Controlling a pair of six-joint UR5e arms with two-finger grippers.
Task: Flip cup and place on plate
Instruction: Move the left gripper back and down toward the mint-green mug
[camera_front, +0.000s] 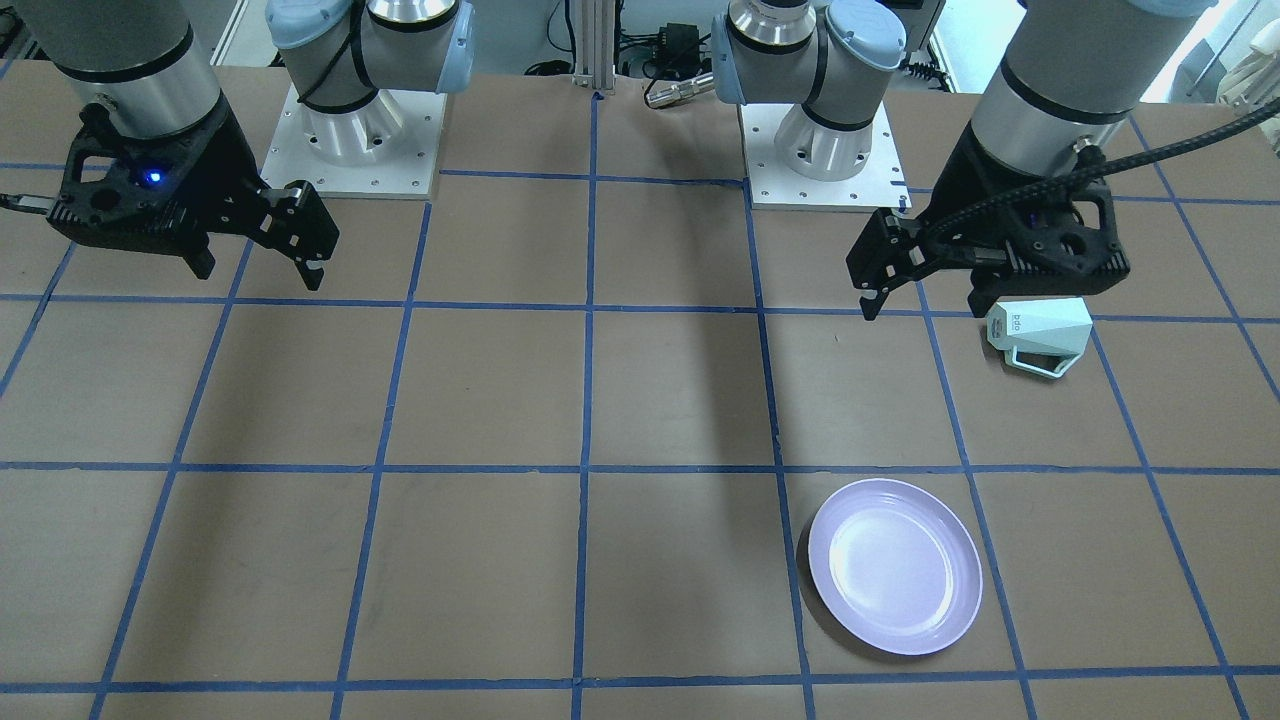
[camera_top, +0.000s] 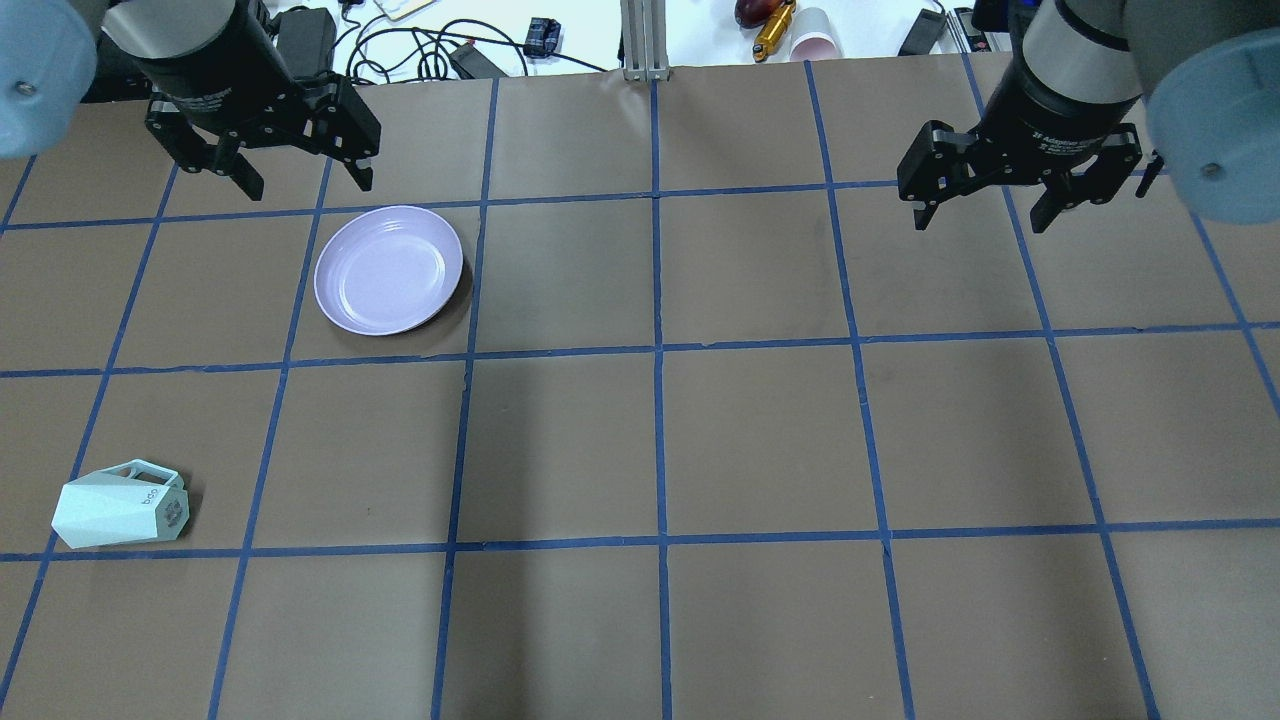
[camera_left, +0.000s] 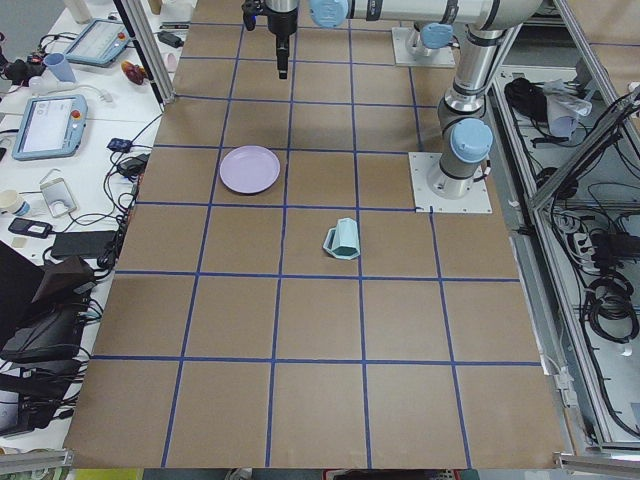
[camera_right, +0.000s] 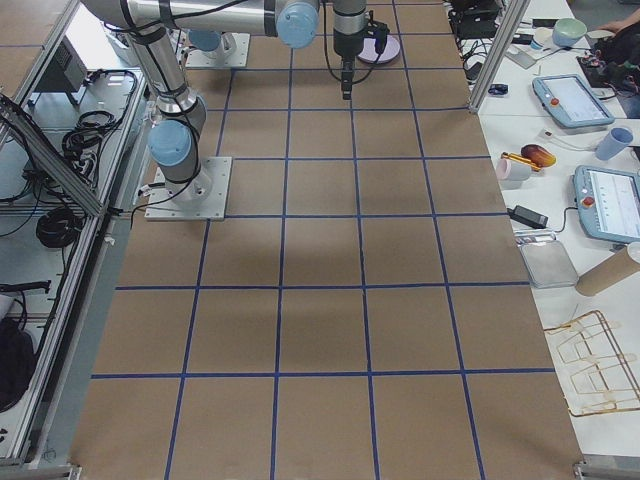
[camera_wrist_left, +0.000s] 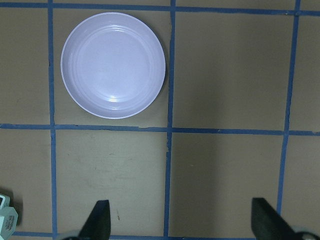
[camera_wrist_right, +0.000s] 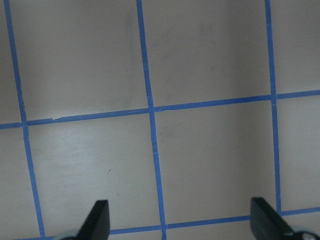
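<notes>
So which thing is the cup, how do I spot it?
Look at the brown table with blue tape squares, on the robot's left side. Nearer the robot than the lavender plate lies the cup: mint green, faceted, tipped on its side, with a loop handle.

Table (camera_top: 760, 440): brown top, ruled into squares with blue tape (camera_top: 657, 350). The plate (camera_top: 388, 270) lies flat, right way up, toward the operators' edge. The cup (camera_top: 118, 508) lies on its side nearer the robot's edge, handle toward the operators, well apart from the plate.
</notes>
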